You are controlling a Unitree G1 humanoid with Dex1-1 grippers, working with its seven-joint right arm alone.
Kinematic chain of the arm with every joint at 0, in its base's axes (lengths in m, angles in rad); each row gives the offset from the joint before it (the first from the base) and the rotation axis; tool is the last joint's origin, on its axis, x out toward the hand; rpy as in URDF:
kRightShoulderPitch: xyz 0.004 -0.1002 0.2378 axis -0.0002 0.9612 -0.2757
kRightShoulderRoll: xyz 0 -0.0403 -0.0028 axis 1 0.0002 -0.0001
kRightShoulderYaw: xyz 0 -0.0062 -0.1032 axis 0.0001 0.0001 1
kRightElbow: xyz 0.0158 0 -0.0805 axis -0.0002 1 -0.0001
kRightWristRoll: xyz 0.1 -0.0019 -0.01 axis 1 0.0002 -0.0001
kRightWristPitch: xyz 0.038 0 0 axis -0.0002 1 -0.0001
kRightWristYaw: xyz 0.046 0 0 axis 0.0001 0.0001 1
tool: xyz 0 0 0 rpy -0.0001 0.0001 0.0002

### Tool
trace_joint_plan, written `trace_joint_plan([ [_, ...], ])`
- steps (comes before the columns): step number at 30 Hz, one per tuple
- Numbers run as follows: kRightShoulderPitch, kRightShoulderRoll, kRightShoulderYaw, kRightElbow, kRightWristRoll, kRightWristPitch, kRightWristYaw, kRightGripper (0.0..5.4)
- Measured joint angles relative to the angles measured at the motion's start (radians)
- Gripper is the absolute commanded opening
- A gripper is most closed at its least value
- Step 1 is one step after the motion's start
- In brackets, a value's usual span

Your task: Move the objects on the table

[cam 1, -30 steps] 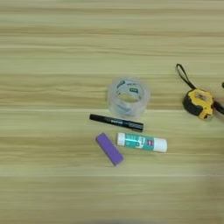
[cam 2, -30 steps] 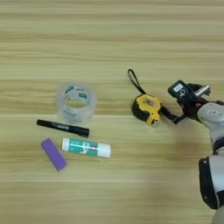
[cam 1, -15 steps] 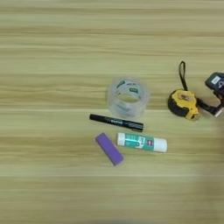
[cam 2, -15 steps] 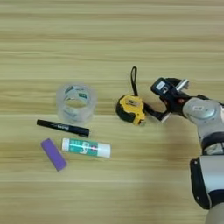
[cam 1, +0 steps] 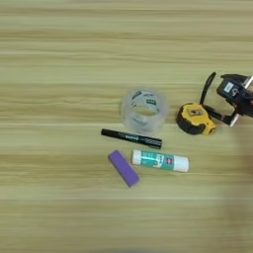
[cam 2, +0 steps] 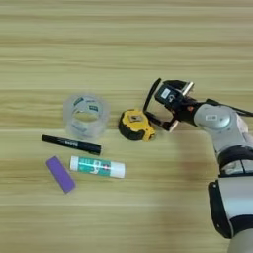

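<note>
Trouble, I think, can come from my right gripper (cam 2: 159, 107), open and empty just right of the yellow tape measure (cam 2: 134, 124) beside the clear tape roll (cam 2: 85, 115) mid-table: another nudge may snag its black strap (cam 2: 151, 95) or knock the roll.

The right arm (cam 2: 225, 143) enters from the bottom right corner of the tabletop and bends upward, then leftward. Its silver forearm narrows into a rounded wrist, from which the right gripper (cam 2: 157, 105) points left, toward the tabletop's middle. The two black fingers (cam 2: 159, 120) are spread apart, one toward the far edge and one toward the near edge, low over the tabletop. In the left eye view only the gripper's head shows, at the right edge.
</note>
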Motion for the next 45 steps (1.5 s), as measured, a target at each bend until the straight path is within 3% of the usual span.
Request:
trace_joint_plan([
  [9,0.009,0.01,0.009,-0.021,-0.001,0.005,0.012,5.37],
  [24,-0.01,0.008,-0.007,0.007,-0.003,0.049,-0.111,5.37],
  [30,-0.053,0.005,-0.039,0.005,0.002,0.049,-0.183,5.37],
  [38,-0.062,0.023,-0.103,-0.102,0.11,0.029,-0.15,5.37],
  [45,-0.01,0.07,-0.135,-0.338,0.233,0.042,-0.061,5.37],
])
